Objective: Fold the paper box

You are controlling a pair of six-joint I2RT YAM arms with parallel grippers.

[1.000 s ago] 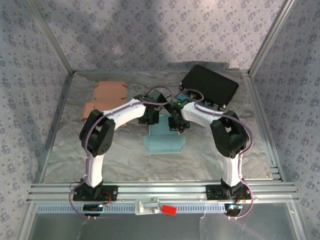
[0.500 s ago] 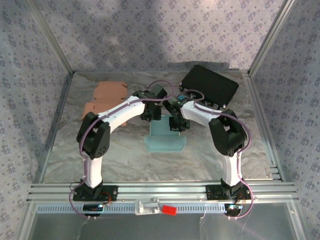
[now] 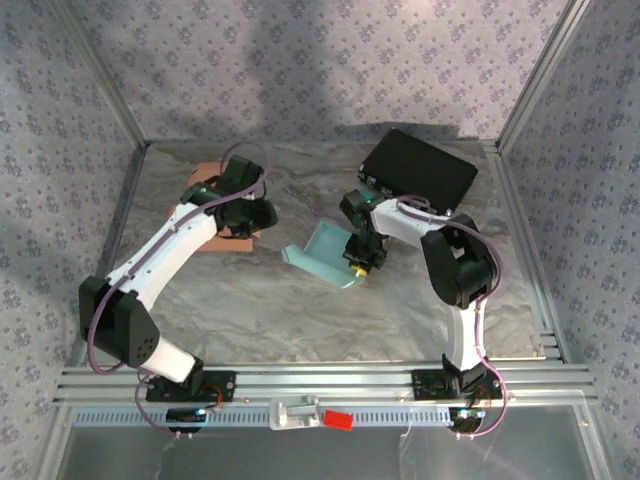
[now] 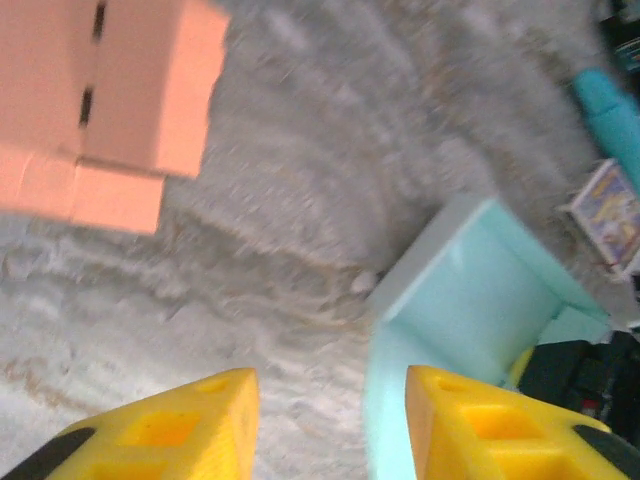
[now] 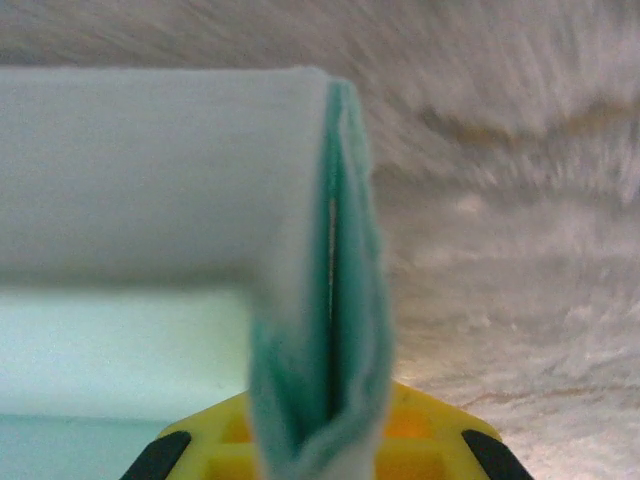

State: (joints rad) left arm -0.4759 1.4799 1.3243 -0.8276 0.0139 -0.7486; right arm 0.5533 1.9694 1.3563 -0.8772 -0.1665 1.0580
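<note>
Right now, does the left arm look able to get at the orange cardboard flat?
Probably yes. The left arm hangs at the orange cardboard flat, jaws open, nothing between; the teal box sits aside, pinched by the right arm.

You're looking at robot test cell, lab-type rig. Signs: aluminium frame posts (image 3: 98,75) at corners; walls (image 3: 320,60) hung with repeat-pattern fabric; tabletop (image 3: 300,320) under grey marbled sheet; slotted aluminium rail (image 3: 330,380) at near edge; left arm (image 3: 160,255) and right arm (image 3: 460,270) bolted there; purple cables (image 3: 245,150) exposed.
</note>
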